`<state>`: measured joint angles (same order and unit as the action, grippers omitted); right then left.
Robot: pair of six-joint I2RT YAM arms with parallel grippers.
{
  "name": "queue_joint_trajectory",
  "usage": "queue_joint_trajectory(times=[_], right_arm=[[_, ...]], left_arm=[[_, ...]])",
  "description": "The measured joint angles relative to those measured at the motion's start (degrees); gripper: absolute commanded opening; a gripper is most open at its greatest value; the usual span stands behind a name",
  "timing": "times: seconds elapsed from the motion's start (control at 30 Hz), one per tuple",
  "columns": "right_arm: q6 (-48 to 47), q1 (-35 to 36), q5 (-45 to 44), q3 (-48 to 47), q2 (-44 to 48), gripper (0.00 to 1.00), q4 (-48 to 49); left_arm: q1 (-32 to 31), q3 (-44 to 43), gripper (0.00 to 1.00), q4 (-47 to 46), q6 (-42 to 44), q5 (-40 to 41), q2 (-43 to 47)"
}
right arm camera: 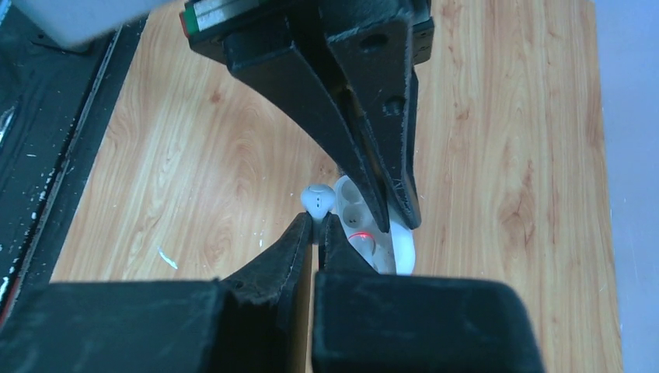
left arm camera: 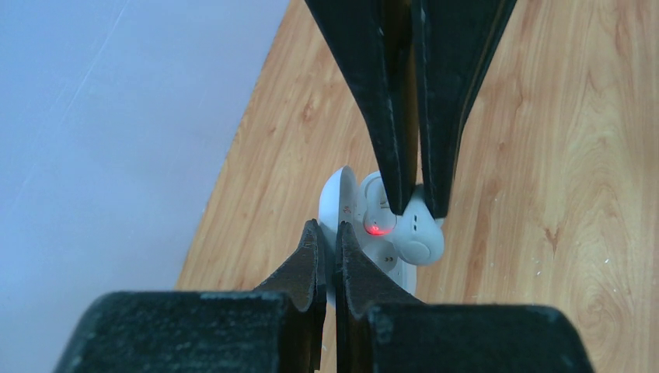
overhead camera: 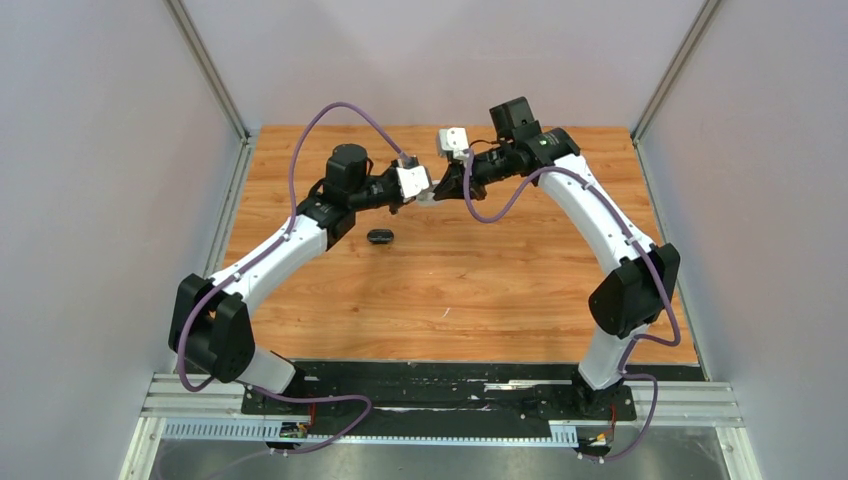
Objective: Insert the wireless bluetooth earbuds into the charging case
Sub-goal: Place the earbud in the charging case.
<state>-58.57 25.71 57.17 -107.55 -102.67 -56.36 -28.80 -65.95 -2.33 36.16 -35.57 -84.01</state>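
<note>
I pinch a white earbud (right arm camera: 319,200) in the right gripper (right arm camera: 316,221); the open charging case (right arm camera: 351,203), clamped in the left gripper (right arm camera: 398,222), sits just beside at four o'clock.

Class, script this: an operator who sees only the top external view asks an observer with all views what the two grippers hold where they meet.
Operator: What is the white thing between the grippers?
Observer: It is an open white charging case, and the left gripper is shut on it.
Operator: What about the right gripper?
Observer: The right gripper pinches a white earbud at the case's edge, not yet seated.
</note>
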Motion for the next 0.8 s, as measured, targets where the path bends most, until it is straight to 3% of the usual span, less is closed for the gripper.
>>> queue_joint_trajectory(times=[0.4,0.8], right_arm=[[-0.1,2.6,-2.3,7.0,1.7,0.00,11.4],[-3.7,4.2,-5.6,9.1,3.2,0.00,13.8]], left_arm=[[0.0,0.0,0.00,-0.5,-4.7,0.0,1.4],[0.0,0.0,0.00,0.1,-5.4,-0.2,1.7]])
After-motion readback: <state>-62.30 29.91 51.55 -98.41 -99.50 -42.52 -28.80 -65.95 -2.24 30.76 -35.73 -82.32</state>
